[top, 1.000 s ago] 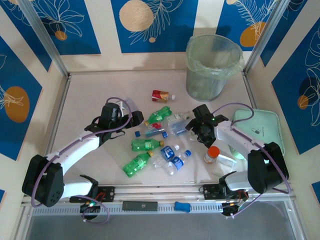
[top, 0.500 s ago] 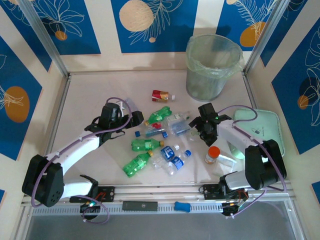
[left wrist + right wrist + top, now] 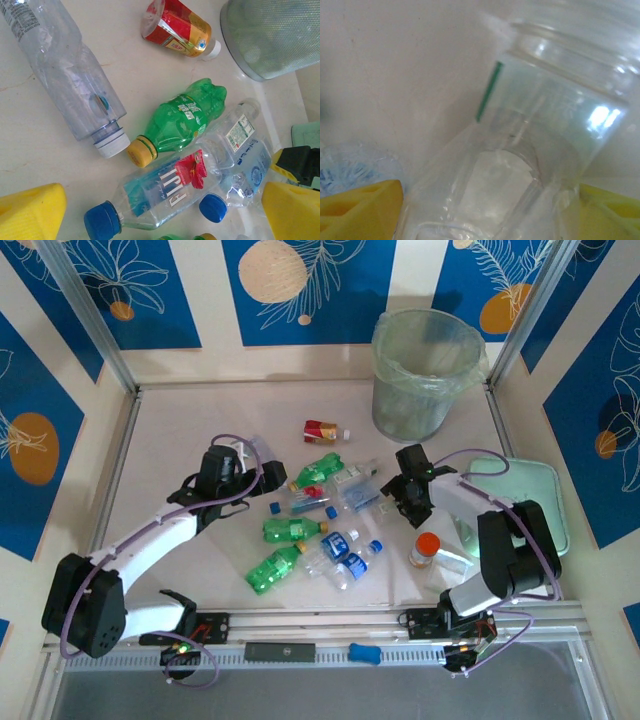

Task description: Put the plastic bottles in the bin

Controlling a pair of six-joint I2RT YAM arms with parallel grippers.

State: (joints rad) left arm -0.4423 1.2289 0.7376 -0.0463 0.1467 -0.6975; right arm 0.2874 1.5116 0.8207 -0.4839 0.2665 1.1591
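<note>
Pale bench (image 3: 200, 430), walled by blue floral panels (image 3: 110, 280), carries everything. Well short of the bin (image 3: 425, 400) and to its left, the plastic bottles (image 3: 320, 530) lie on their sides in a loose heap. At the edge of the heap farthest from the bin, the left end effector (image 3: 265, 478) hangs with its jaws wide over a blue-capped bottle (image 3: 165, 192). At the edge nearest the bin, the right end effector (image 3: 398, 495) sits low, astride a clear bottle (image 3: 520, 165). It has one yellow pad (image 3: 360, 207) on each side and its jaws part-way in, though whether they actually pinch the bottle cannot be told. That bottle's long axis runs across the line between the pads, which suits a squeeze. The bin stands beyond this end effector, so the right arm looks much better placed for the carry.
</note>
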